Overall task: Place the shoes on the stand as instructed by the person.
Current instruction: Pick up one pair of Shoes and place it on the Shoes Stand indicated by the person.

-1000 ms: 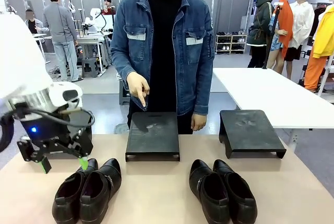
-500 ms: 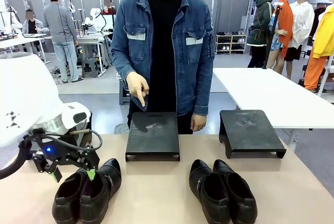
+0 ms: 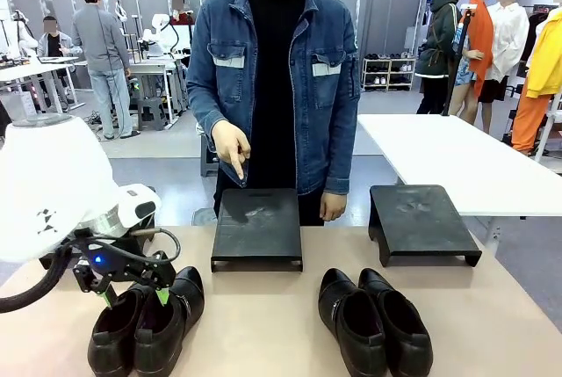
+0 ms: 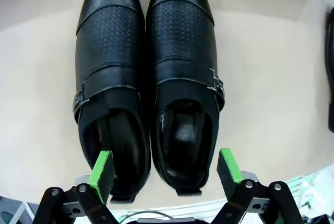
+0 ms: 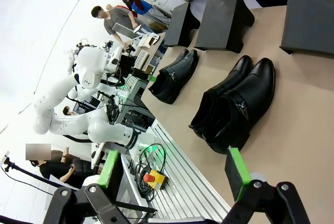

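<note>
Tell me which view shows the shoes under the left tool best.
Left wrist view: the left pair lies straight below the open left tool, with toes, straps and openings sharp. Front view: the tool overlaps the heels. Right wrist view: small, far off.

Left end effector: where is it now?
Front view, table's left: the open left end effector hangs over the heel ends of the glossy black buckled leather shoe pair.

Bright, even light, soft sheen on the shoes [image 4: 180,41], wrist-view edges bowed.
</note>
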`<state>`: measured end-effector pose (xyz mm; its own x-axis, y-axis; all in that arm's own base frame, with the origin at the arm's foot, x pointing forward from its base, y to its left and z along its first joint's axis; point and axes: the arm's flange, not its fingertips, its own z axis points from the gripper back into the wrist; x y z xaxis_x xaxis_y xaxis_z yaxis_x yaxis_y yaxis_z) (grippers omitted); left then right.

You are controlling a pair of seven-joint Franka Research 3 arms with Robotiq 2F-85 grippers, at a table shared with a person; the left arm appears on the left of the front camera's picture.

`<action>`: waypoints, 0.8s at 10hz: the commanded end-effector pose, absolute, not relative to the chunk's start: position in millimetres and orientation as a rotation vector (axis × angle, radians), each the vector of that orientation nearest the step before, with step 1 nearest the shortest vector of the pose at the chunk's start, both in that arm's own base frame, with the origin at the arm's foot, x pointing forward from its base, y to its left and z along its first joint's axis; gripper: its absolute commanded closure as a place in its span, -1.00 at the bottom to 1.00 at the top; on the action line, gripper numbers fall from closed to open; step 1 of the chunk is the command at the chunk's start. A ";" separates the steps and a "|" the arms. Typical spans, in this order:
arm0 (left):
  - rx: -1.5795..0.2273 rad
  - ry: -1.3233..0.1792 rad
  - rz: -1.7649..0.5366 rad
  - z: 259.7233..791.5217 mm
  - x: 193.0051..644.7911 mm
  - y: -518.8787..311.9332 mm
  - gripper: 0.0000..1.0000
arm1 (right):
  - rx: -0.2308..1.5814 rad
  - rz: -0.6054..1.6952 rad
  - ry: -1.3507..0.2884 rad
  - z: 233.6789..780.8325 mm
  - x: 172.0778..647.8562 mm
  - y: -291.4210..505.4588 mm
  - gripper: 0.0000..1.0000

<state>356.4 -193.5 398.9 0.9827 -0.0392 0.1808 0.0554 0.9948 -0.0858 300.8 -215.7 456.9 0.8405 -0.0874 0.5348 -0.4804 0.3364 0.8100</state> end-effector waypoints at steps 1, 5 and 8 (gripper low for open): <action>-0.041 -0.212 -0.048 371.3 349.2 -194.8 -1.00 | 1.219 0.287 -0.567 458.5 301.5 -216.6 -1.00; -0.013 -0.186 -0.043 337.8 345.0 -191.9 -1.00 | 1.219 0.287 -0.567 458.5 301.5 -216.6 -1.00; -0.005 -0.164 0.021 330.6 340.2 -188.6 0.70 | 1.219 0.287 -0.567 458.5 301.5 -216.6 -1.00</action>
